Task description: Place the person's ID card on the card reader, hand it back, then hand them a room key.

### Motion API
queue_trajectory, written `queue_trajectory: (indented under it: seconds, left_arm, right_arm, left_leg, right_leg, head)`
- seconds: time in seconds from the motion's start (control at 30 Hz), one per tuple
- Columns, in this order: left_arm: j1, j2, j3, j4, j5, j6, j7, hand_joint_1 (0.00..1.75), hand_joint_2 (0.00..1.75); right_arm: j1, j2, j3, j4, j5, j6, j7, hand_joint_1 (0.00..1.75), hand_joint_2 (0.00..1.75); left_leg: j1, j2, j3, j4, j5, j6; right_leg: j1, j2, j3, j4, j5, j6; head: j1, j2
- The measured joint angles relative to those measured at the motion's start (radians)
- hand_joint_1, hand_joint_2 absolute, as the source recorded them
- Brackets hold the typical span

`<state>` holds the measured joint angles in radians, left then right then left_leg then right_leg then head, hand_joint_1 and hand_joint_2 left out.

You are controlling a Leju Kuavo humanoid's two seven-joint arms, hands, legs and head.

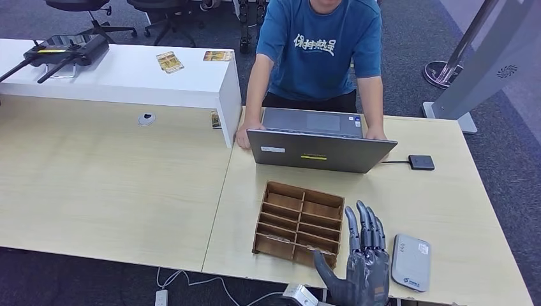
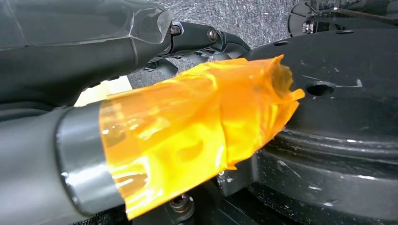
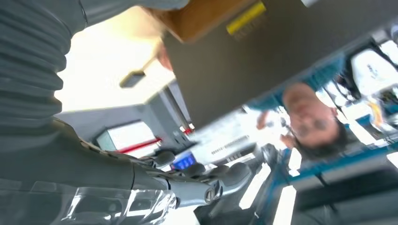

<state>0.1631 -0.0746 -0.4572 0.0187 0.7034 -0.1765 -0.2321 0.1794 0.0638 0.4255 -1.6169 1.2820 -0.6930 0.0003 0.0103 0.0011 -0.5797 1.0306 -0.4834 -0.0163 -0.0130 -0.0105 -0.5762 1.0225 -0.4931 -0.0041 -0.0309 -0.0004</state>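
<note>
My right hand (image 1: pixel 363 261) stands over the table's front edge, fingers straight and apart, holding nothing. It is between a brown wooden slotted organiser (image 1: pixel 298 223) on its left and a flat grey-white card reader (image 1: pixel 410 261) on its right. The right wrist view has that hand (image 3: pixel 141 183) with its fingers (image 3: pixel 220 180) stretched out toward the laptop's back (image 3: pixel 263 61). My left hand (image 2: pixel 141 93) hangs low, its thumb (image 2: pixel 197 131) wrapped in orange tape, with nothing in it. A person in a blue shirt (image 1: pixel 325 48) leans on the far side of the table.
An open grey laptop (image 1: pixel 319 150) stands between me and the person, whose hands rest at its two sides. A small black box (image 1: pixel 421 162) on a cable lies to its right. A white counter (image 1: pixel 127 76) sits far left.
</note>
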Motion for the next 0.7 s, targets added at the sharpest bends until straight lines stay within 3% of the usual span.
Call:
queue_trajectory:
  seconds: [0.1,0.23,0.53,0.7]
  left_arm:
    - [0.001,-0.002,-0.001,0.000,0.002,0.002,-0.003,0.00,0.00]
    - [0.001,-0.003,-0.001,0.000,0.004,0.005,-0.004,0.00,0.00]
    - [0.001,-0.004,-0.002,0.000,0.005,0.007,-0.004,0.00,0.00]
    - [0.001,-0.004,-0.003,0.000,0.008,0.008,-0.004,0.00,0.00]
  right_arm:
    - [0.024,0.061,-0.082,-0.039,-0.040,0.000,-0.132,0.00,1.75]
    - [0.045,0.106,-0.152,-0.063,-0.058,0.000,-0.183,0.00,1.75]
    - [0.064,0.140,-0.216,-0.071,-0.053,0.000,-0.191,0.00,1.75]
    - [0.064,0.140,-0.217,-0.071,-0.017,0.000,-0.119,0.00,1.75]
  left_leg:
    - [0.000,0.000,0.000,0.000,0.000,0.000]
    - [0.000,0.000,0.000,0.000,0.000,0.000]
    - [0.000,0.000,0.000,0.000,0.000,0.000]
    - [0.000,0.000,0.000,0.000,0.000,0.000]
  right_leg:
    - [0.000,0.000,0.000,0.000,0.000,0.000]
    - [0.000,0.000,0.000,0.000,0.000,0.000]
    - [0.000,0.000,0.000,0.000,0.000,0.000]
    - [0.000,0.000,0.000,0.000,0.000,0.000]
  head:
    - [0.000,0.000]
    - [0.000,0.000]
    - [0.000,0.000]
    - [0.000,0.000]
